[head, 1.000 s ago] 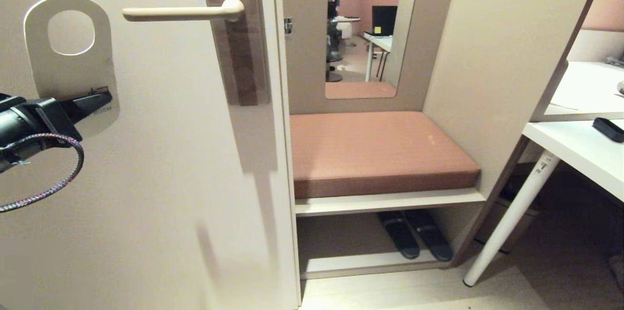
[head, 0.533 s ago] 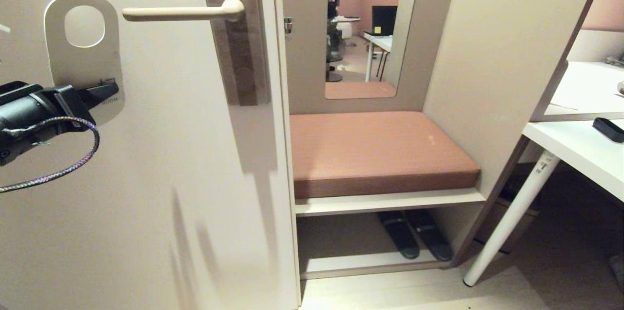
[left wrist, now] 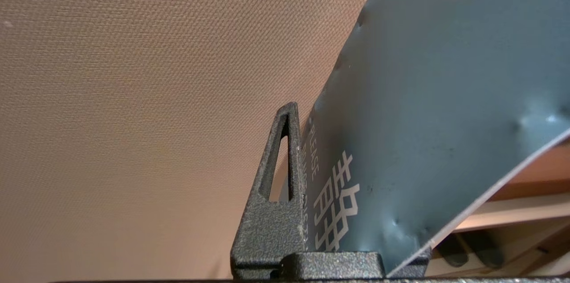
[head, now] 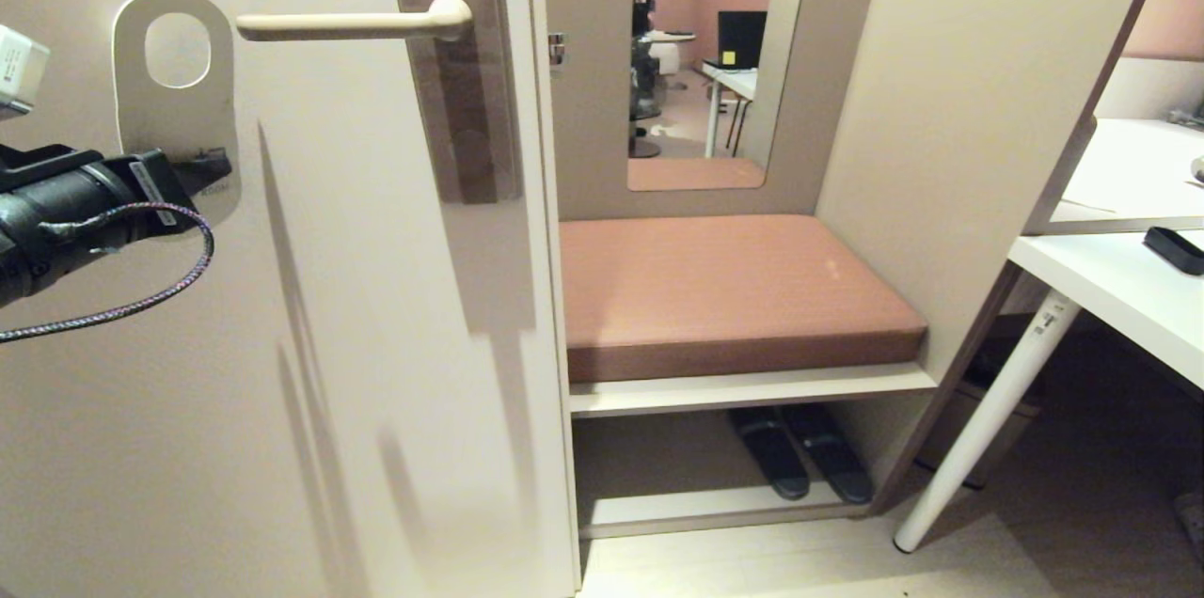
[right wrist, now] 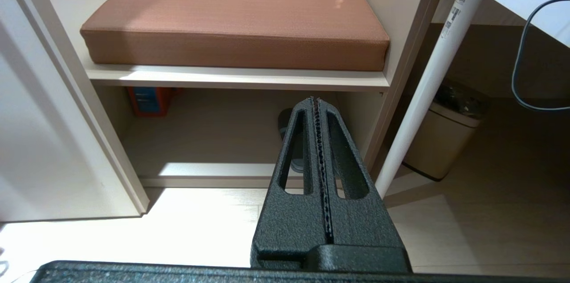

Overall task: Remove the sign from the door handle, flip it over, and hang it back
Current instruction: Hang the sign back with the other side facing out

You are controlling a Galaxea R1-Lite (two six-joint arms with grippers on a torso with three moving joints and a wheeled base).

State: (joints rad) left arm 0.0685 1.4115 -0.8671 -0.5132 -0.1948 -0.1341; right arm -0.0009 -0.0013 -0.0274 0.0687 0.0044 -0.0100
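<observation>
Left claw (head: 212,167) is clamped on the bottom end of the sign (head: 174,104), holding it upright against the door (head: 310,316). Over the last second I've carried it right: it started just a little left of the handle (head: 353,23), and now its right edge sits just beside the handle's free tip, not touching as far as I can tell. It also looks narrower than before, so I read it as having turned partly edge-on (the hole (head: 177,50) went from roundish to a slim oval). White face is toward the head camera, "ROOM" visible by my fingers.

What that means, my read: removal and flip are done, I'm in the re-hang approach. Hole is roughly level with the handle, a touch below it. Next I need to line the hole up with the tip and slide it on to the right.

View differences: the left wrist view shows the blue face of the sign (left wrist: 445,96) with "PLEASE" and one finger (left wrist: 278,194) pressed on it, which the head view can't see. It shows no handle at all, so alignment has to come from the head view.

Right claw (right wrist: 317,114) is parked, jaws pressed together, empty, pointing at the floor under the bench cushion (right wrist: 236,16). It's not in the head view.
</observation>
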